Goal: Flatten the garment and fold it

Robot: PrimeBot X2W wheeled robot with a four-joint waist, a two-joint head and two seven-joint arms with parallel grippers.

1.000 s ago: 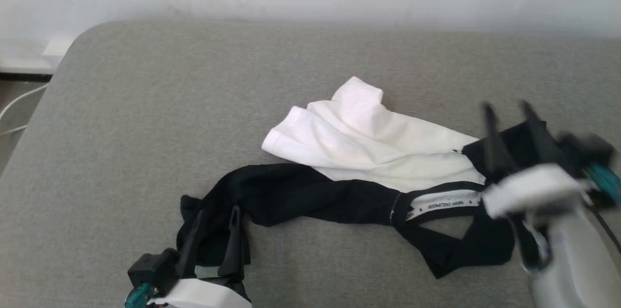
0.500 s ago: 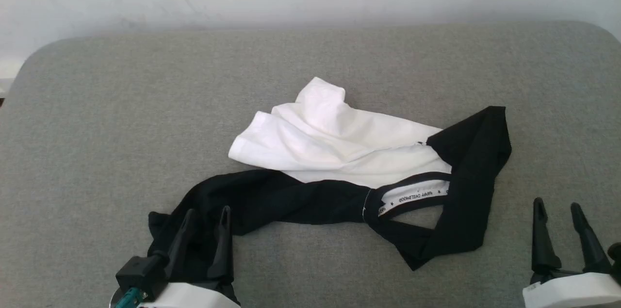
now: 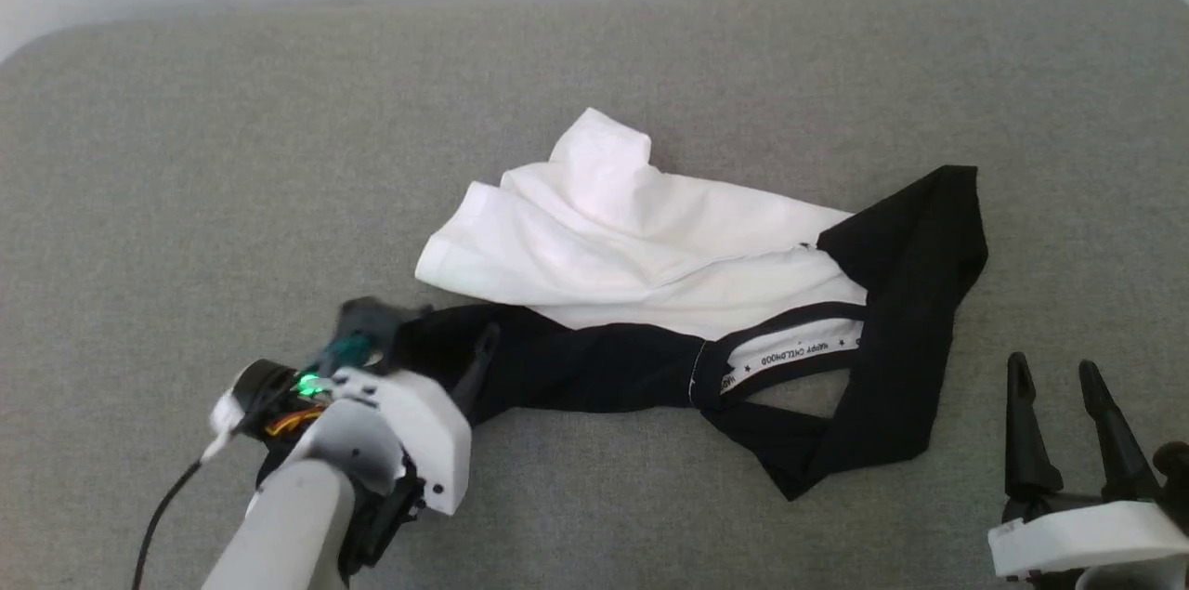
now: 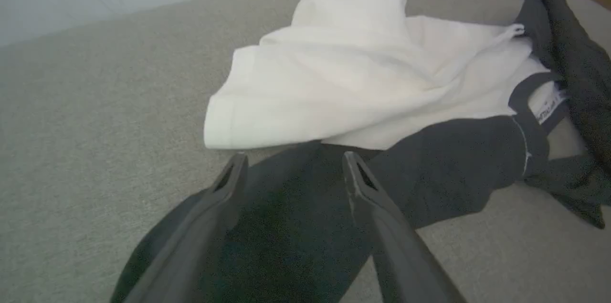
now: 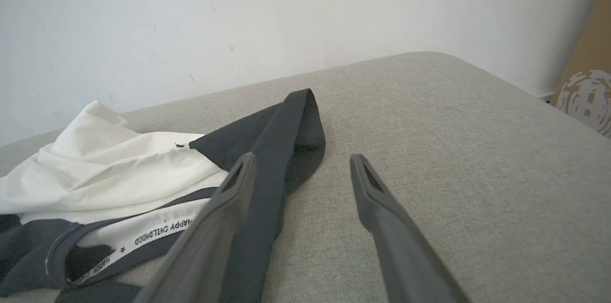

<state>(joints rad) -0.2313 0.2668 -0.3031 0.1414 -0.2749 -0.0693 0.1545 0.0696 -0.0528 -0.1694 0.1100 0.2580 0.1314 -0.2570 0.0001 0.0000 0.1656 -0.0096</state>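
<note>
Noted crumpled white cotton T-shirt with black sleeves stretched left-to-right. Found left gripper spread over its left end, nearest. Found right gripper spread, empty, near right end.

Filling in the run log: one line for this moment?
stage: flatten, not folded | garment: crumpled on grey cushion | left gripper: open over black sleeve | right gripper: open, beside garment

soft even light, faint shadows, motion blur at head view's lower left
</note>
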